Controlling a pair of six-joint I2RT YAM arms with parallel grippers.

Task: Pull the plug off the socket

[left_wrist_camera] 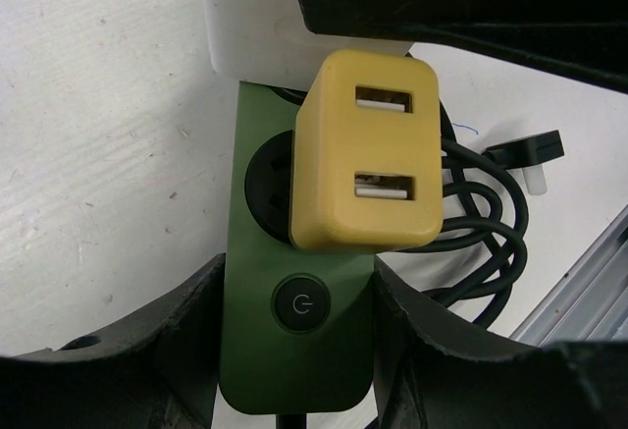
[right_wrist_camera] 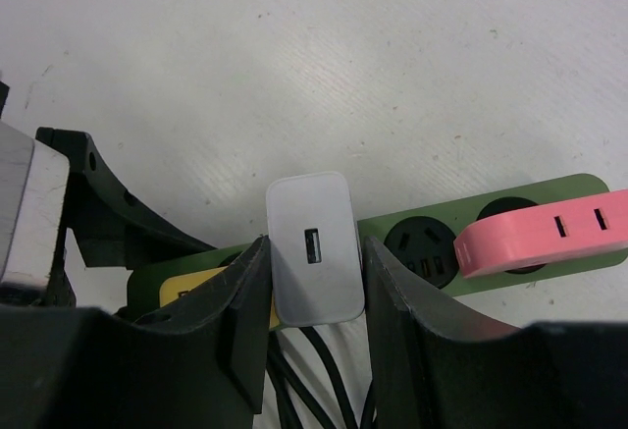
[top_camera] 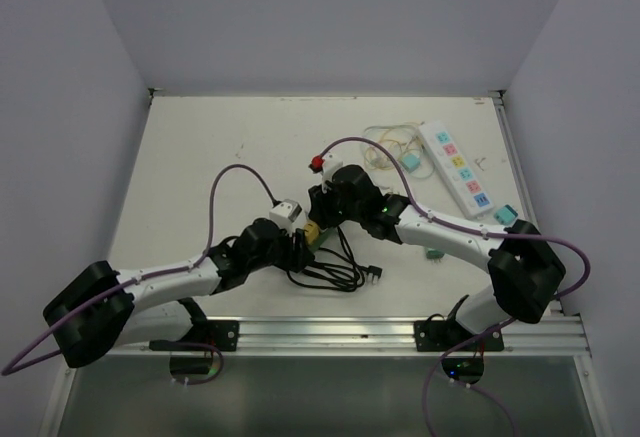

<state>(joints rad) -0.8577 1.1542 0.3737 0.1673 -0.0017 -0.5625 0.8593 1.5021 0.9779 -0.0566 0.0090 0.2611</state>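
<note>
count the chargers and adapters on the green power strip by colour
yellow USB charger: 1
white USB charger: 1
pink plug adapter: 1
total on the green power strip: 3

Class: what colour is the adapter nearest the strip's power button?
Yellow; the adapter shows best in the left wrist view.

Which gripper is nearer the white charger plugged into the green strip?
Right. The right gripper closes on the white charger from both sides; the left gripper clamps the green strip at its switch end, past the yellow adapter.
</note>
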